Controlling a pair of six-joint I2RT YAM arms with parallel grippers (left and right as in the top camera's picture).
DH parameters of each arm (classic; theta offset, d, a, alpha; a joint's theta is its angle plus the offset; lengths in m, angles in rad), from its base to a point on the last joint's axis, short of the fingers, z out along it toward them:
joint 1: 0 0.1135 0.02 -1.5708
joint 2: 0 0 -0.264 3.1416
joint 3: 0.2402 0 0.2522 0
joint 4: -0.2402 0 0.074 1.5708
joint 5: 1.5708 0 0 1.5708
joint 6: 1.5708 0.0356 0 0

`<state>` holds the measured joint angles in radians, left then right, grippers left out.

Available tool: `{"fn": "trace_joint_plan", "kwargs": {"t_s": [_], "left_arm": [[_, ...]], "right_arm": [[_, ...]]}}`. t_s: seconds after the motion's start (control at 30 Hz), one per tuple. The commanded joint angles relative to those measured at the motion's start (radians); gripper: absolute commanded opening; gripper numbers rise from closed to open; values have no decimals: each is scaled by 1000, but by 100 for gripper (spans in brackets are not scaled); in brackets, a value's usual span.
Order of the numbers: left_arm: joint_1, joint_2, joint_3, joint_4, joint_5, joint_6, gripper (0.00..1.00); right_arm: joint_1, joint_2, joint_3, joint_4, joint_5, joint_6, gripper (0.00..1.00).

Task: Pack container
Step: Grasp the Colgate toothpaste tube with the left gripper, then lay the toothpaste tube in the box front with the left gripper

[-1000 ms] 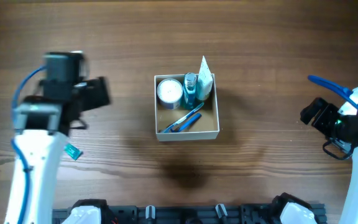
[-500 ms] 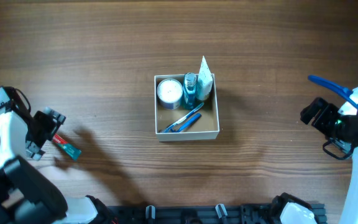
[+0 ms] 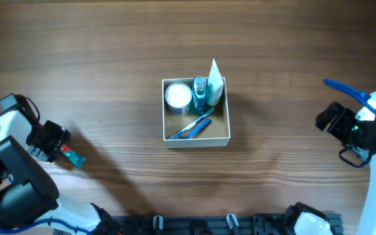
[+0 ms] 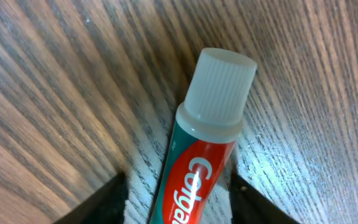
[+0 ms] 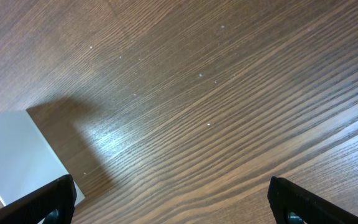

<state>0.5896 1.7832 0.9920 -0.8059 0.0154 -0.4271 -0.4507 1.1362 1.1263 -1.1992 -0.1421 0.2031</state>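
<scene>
The container [image 3: 198,141], a small white-walled box with a tan inside, stands mid-table holding a white-lidded jar [image 3: 178,96], a blue bottle [image 3: 200,93], a white packet [image 3: 215,79] and blue toothbrushes [image 3: 192,125]. A red and green toothpaste tube [image 3: 74,157] lies on the wood at the far left. My left gripper [image 3: 60,149] is down over it. In the left wrist view the tube [image 4: 197,168], white cap forward, lies between the fingers of the left gripper [image 4: 178,190]; a gap shows on its left side. My right gripper [image 3: 327,120] hovers open at the far right, nothing between its fingers.
The right wrist view shows bare wood under my right gripper [image 5: 176,202], with a white wall of the container [image 5: 17,155] at the lower left. A black rail [image 3: 194,225] runs along the table's front edge.
My left arm swung from the upper left down to the toothpaste tube, and its jaws have narrowed around it. The right arm and the box have not moved.
</scene>
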Motion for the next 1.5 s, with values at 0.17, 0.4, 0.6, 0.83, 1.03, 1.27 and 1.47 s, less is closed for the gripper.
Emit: {"fn": "trace_joint_plan", "kwargs": {"t_s": [0.17, 0.4, 0.6, 0.83, 1.03, 1.27, 1.47], "left_arm": [[-4, 34, -8, 6, 38, 3, 21], [-107, -61, -6, 0, 40, 3, 5], [-323, -319, 64, -45, 40, 36, 4], [-874, -602, 103, 80, 40, 658, 4], [-1169, -512, 103, 108, 41, 922, 4], [-1223, -315, 103, 220, 53, 922, 4], [-1223, -216, 103, 256, 142, 917, 4]], "right_arm": [[-1, 4, 11, 2, -13, -17, 100], [-1, 4, 11, 2, -13, -17, 100], [-1, 4, 11, 3, -13, -17, 100], [-1, 4, 11, 6, -13, -17, 100], [-1, 4, 11, 6, -13, -17, 100], [-1, 4, 11, 5, -13, -17, 100], [-1, 4, 11, 6, -13, -17, 100]]}}
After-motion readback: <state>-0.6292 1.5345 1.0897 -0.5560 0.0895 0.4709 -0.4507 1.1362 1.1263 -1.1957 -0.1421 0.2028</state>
